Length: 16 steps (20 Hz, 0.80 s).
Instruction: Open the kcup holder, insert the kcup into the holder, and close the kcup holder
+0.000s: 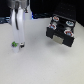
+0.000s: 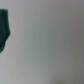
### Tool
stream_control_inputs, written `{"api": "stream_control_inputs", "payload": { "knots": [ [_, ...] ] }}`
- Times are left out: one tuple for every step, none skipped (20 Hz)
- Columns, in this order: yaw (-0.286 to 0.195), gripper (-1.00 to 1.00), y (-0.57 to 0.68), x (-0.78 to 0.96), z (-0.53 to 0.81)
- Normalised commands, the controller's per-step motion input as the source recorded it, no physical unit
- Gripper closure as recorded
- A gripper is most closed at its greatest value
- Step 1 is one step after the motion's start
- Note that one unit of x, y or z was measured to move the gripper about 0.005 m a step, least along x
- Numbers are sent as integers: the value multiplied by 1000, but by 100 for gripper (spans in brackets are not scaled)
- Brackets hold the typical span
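The kcup holder (image 1: pixel 60 31) is a black boxy unit on the exterior view's right, with pods with red-and-white lids (image 1: pixel 61 23) on its top and a pale front facing the table. The kcup (image 1: pixel 14 46) shows as a small white pod with green, low on the exterior view's left. My gripper (image 1: pixel 19 46) hangs from the white arm straight down, right beside the kcup, its tips at table height. I cannot tell how the jaws stand. The wrist view is blurred and shows only a dark green shape (image 2: pixel 4 30) at its edge over pale table.
The pale round table (image 1: pixel 45 62) carries both things. Dark background objects (image 1: pixel 67 7) stand behind the holder. A wide stretch of table lies between the gripper and the holder.
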Motion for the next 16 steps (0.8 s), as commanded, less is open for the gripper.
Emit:
{"api": "stream_control_inputs", "payload": {
  "knots": [
    [-227,-100,-533,-586,-425],
    [-227,-100,-539,-571,-432],
    [-224,-100,-551,-557,-437],
    [-219,-100,-561,-524,-452],
    [-214,-100,-563,-502,-452],
    [-201,-100,-552,-461,-451],
    [-170,-100,-488,-424,-435],
    [-166,-100,-444,-404,-417],
    [-171,-100,-310,-303,-373],
    [-174,-100,-184,-145,-319],
    [-171,-100,-75,-86,-296],
    [-155,-100,-32,-76,-296],
    [-157,-100,-43,-19,-293],
    [-153,-100,-41,22,-275],
    [-154,-100,-35,87,-229],
    [-147,-100,-38,144,-150]
  ]
}}
